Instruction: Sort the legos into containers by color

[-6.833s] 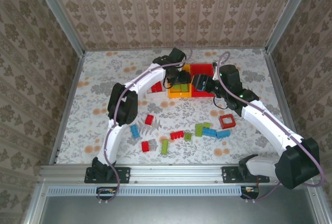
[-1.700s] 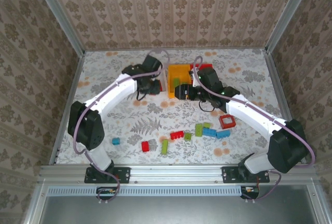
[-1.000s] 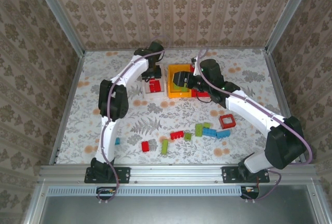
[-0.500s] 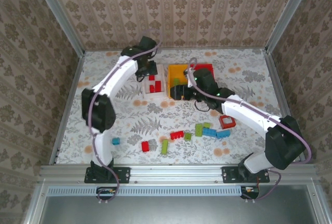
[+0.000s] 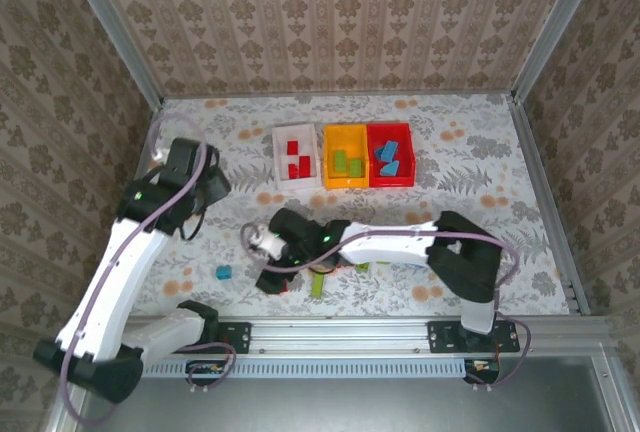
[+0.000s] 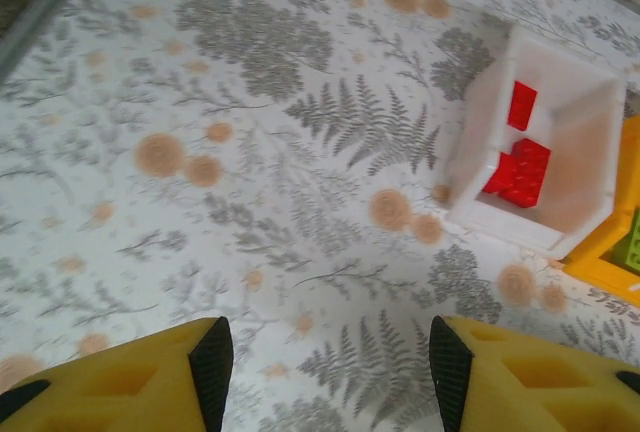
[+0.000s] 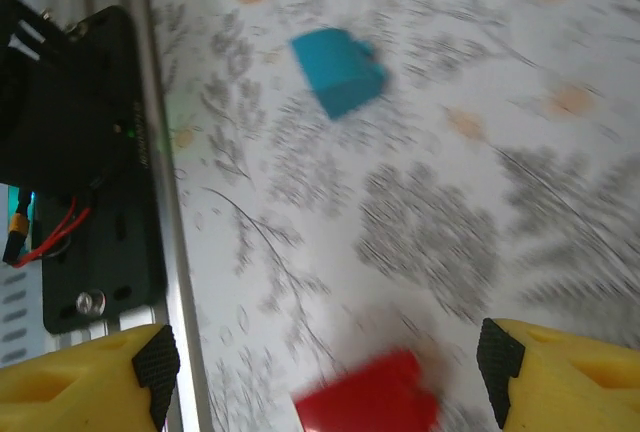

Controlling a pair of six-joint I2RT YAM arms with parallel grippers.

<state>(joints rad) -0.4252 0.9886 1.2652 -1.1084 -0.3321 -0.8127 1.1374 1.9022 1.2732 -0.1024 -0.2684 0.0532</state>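
Note:
Three containers stand in a row at the back: a white bin [image 5: 297, 157] with red legos [image 6: 520, 167], an orange-yellow bin [image 5: 345, 167] with green ones, and a red bin [image 5: 390, 162] with blue ones. On the table near the front lie a small blue lego [image 5: 223, 273], a red lego [image 5: 279, 282] and a green lego [image 5: 318, 283]. My right gripper [image 5: 272, 270] hangs open just above the red lego [image 7: 370, 404], with the blue lego [image 7: 340, 72] farther off. My left gripper [image 5: 210, 187] is open and empty over bare table, left of the white bin [image 6: 535, 222].
The right arm [image 5: 390, 242] stretches low across the front of the table and covers other bricks there. The left arm's black base [image 7: 80, 152] and the metal front rail [image 5: 330, 332] lie close to the right gripper. Walls enclose the table.
Both grippers have left the bins. The left arm swung out to the left side. The right arm swept down to the front left, over the red lego. Both sets of jaws opened a little wider.

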